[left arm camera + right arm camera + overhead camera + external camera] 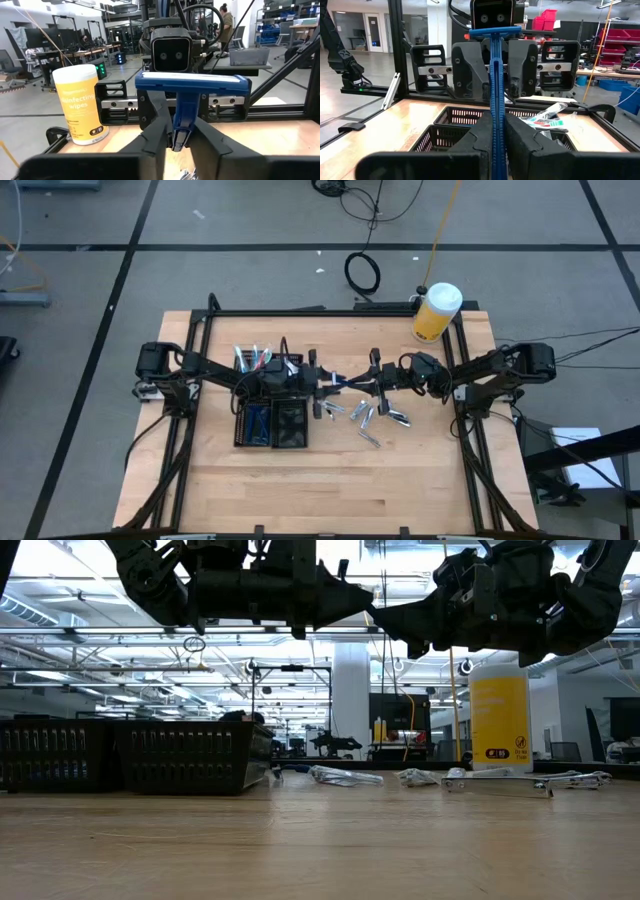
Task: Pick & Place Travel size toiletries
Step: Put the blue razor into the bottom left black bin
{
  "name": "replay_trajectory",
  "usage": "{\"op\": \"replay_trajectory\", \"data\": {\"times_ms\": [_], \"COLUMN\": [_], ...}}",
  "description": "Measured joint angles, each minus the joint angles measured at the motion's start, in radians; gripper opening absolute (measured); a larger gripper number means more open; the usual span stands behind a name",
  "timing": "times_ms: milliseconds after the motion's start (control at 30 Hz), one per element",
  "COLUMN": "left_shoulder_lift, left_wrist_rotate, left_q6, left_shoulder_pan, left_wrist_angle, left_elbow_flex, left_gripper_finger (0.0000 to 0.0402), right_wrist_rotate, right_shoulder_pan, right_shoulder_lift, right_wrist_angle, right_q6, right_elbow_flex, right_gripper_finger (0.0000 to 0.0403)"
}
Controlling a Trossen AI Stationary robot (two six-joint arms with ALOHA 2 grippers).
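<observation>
Blue razor [192,100] pinched between both grippers above table centre, left gripper [176,142] at 9 o'clock, right gripper [495,145] at 3. Yellow jar [80,102] at 1 o'clock reads "disinfecting wipes".

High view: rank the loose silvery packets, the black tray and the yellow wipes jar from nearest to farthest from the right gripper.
Measured from the right gripper, at table centre:
1. Silvery packets, just below it in the picture.
2. Black tray, to its left, under the left arm.
3. Yellow wipes jar, at the table's far right corner.
</observation>
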Motion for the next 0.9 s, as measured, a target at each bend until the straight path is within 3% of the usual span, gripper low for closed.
{"op": "replay_trajectory", "data": {"times_ms": [133, 533, 667, 900], "left_shoulder_lift": [0.0, 0.0, 0.001, -0.046], "left_wrist_rotate": [0.006, 0.005, -0.001, -0.012], "left_q6": [0.01, 0.007, 0.007, -0.001], "left_shoulder_pan": [0.0, 0.001, 0.001, 0.002], "left_wrist_angle": [-0.006, -0.013, -0.02, -0.079], "left_elbow_flex": [0.0, 0.0, 0.0, 0.0], "left_gripper_finger": [0.0017, 0.0013, 0.0014, 0.0012], "right_wrist_rotate": [0.0, 0.001, 0.001, 0.003], "right_shoulder_pan": [0.0, 0.0, -0.002, -0.002], "right_shoulder_lift": [0.0, 0.0, 0.0, 0.0], "right_wrist_angle": [0.0, -0.009, -0.051, -0.11], "right_q6": [-0.002, 0.021, 0.057, 0.061], "right_elbow_flex": [0.0, 0.0, 0.0, 0.0], "right_gripper_finger": [0.0021, 0.0036, 0.0082, 0.0198]}}
